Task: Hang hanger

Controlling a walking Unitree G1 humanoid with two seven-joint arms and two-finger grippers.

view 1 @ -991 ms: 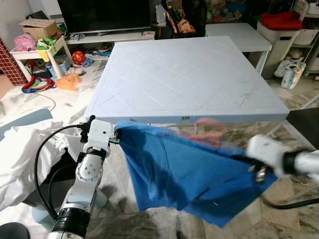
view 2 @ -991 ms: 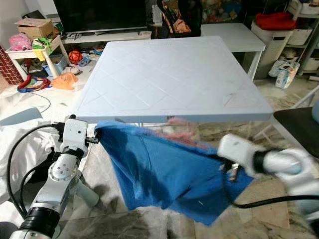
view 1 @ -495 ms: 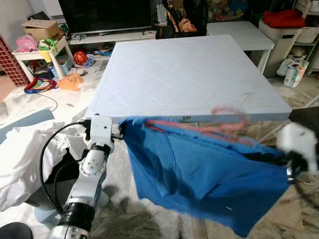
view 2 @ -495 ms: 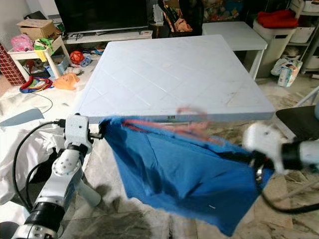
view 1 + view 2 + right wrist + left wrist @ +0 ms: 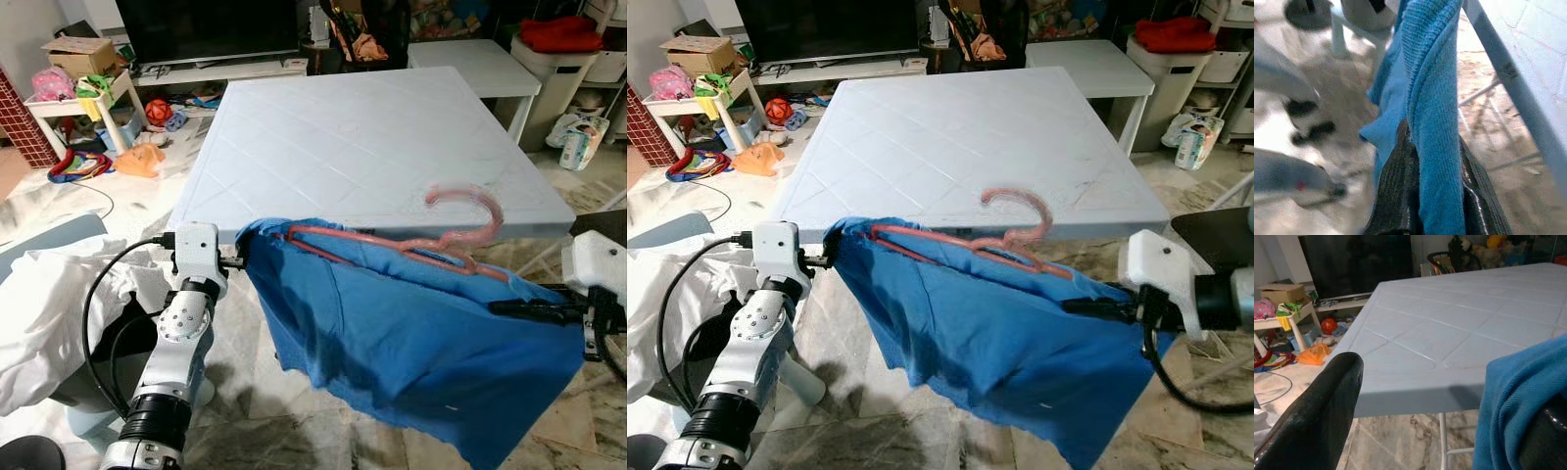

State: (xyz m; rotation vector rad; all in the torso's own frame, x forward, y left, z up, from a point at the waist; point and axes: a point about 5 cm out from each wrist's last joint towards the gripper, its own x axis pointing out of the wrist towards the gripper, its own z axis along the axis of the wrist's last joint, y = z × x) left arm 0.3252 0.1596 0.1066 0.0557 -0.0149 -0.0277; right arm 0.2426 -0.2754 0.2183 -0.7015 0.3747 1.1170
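Cluttered living room, white table [image 5: 372, 137] ahead of both arms, TV [image 5: 206, 29] behind it. Blue shirt [image 5: 411, 333] stretched between the grippers, below the table's near edge. Left gripper [image 5: 238, 262] clamped on one corner of the cloth; right gripper [image 5: 529, 308] pinched on the opposite edge, cloth between its fingers [image 5: 1396, 196] in the wrist view. Pink hanger [image 5: 411, 240] sits in the shirt's top edge, midway between the grippers, hook sticking up, slightly blurred. No rail seen. Advice: keep the cloth taut and level so the hanger doesn't slide out, hook upright, avoid snagging the table edge.
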